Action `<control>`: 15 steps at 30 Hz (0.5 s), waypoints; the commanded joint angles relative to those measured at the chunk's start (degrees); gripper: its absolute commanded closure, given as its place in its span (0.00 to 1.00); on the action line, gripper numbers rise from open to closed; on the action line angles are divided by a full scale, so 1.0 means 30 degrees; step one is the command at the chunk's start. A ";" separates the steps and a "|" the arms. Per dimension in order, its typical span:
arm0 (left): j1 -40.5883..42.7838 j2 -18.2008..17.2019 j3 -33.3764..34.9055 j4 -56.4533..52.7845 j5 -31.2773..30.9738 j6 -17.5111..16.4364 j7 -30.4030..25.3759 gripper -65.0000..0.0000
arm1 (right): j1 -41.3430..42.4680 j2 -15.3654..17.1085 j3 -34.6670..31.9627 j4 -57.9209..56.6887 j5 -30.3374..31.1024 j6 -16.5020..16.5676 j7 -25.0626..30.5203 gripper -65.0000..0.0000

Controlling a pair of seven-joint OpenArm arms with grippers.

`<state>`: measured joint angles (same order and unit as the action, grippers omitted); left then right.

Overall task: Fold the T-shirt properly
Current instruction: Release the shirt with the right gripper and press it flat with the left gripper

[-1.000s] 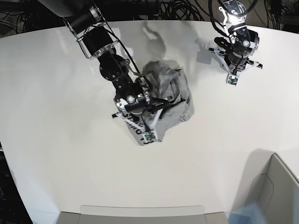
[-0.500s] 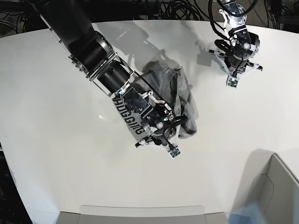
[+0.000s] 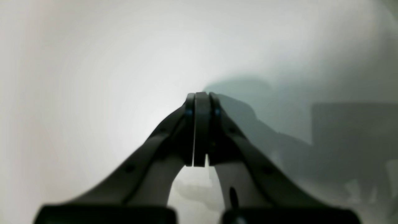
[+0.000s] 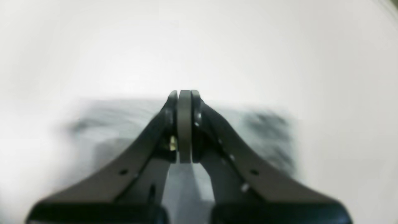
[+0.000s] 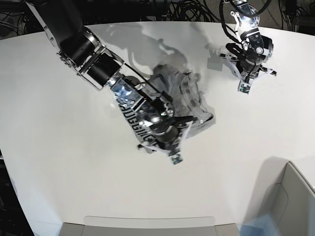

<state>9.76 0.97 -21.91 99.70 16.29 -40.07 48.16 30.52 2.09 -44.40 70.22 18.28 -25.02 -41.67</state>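
The grey T-shirt (image 5: 193, 94) lies crumpled in a heap near the middle of the white table (image 5: 59, 147), blurred by motion. My right gripper (image 5: 168, 134) hangs over the heap's lower left edge, pointing down. In the right wrist view the right gripper (image 4: 185, 93) is shut, with no cloth showing at its tips. The T-shirt is a blurred grey patch (image 4: 264, 137) behind the fingers. My left gripper (image 5: 247, 66) hovers over bare table at the back right, apart from the T-shirt. In the left wrist view the left gripper (image 3: 202, 95) is shut and empty. The T-shirt's lettering shows in part in the base view; its collar does not.
A grey open box (image 5: 290, 196) stands at the front right corner. A flat grey tray (image 5: 147, 226) lies at the table's front edge. Black cables (image 5: 187, 10) run behind the table's far edge. The right arm (image 5: 93, 59) crosses the table's back left.
My right arm has swung from the T-shirt's left edge toward the front right. The T-shirt is still a crumpled heap in about the same place. The left arm has barely moved.
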 commanded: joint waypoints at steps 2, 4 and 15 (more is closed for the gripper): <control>-0.0279 -0.0017 0.1106 0.1038 -0.0201 0.0025 -0.0332 1.00 | -0.0021 0.0520 0.1717 0.1752 -0.0043 0.0001 -0.1011 1.00; -0.0191 -0.0017 0.2864 0.2473 -0.0201 0.0025 -0.0332 1.00 | -0.0812 0.1663 0.3152 0.2925 -0.0043 0.0031 -0.2125 1.00; 0.0806 -0.0075 1.0718 0.5345 -0.0201 0.0025 -0.0332 1.00 | -0.4328 0.5649 0.6376 0.4624 0.0015 0.1437 -0.2476 1.00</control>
<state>12.53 0.47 10.07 114.67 16.27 -40.25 48.18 16.36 18.55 -25.85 83.07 18.94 -20.53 -49.98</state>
